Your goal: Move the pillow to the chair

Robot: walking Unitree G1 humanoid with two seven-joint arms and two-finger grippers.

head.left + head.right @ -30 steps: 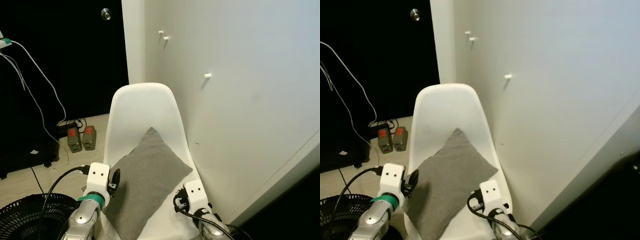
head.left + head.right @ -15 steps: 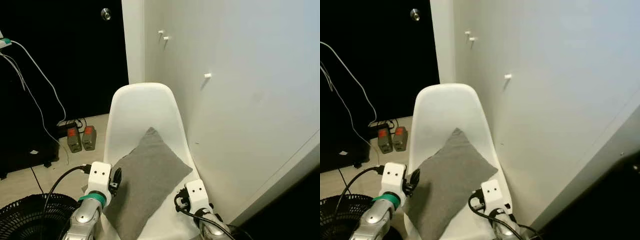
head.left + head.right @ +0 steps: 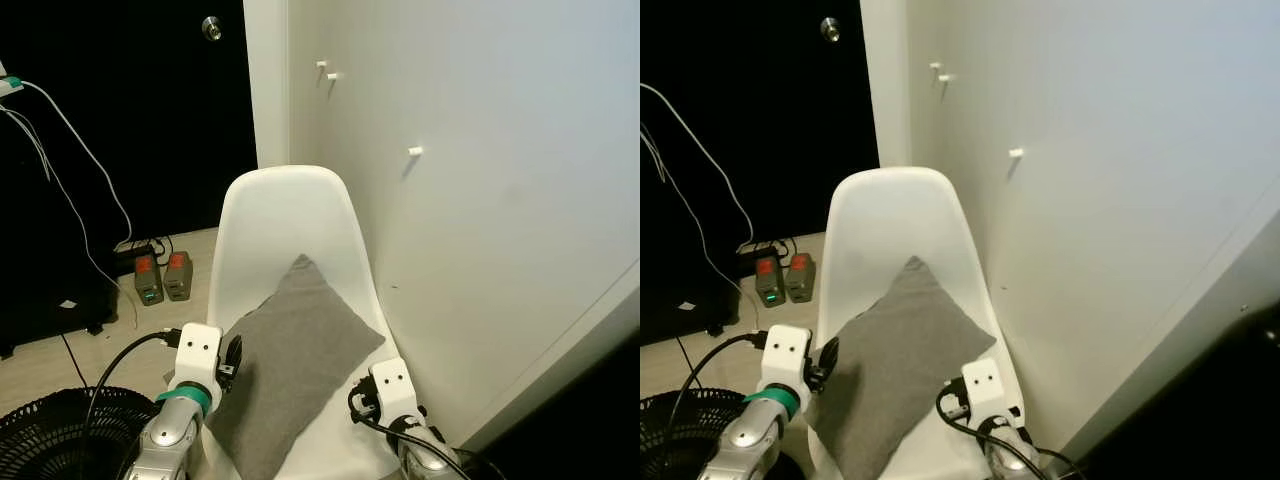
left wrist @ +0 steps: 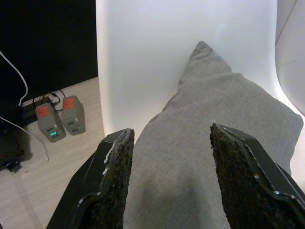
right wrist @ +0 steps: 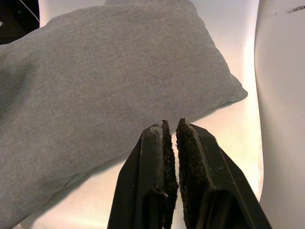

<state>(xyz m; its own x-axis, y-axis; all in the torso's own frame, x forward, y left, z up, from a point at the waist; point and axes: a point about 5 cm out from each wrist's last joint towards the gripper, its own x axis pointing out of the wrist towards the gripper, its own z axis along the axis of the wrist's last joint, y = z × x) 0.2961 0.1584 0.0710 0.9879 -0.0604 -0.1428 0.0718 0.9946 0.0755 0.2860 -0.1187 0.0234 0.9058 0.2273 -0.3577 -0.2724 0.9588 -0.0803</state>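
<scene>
While a black basket (image 3: 45, 430) and two chargers (image 3: 163, 276) sit on the floor at left, the left gripper (image 4: 169, 179) hangs wide open over the pillow (image 3: 295, 355) on the chair (image 3: 285, 215); the right gripper (image 5: 172, 164), pinched together and empty, is beside the wall (image 3: 480, 200).

home room | wood floor (image 3: 40, 355) | white chair (image 3: 285, 215) | basket (image 3: 60, 430)
</scene>
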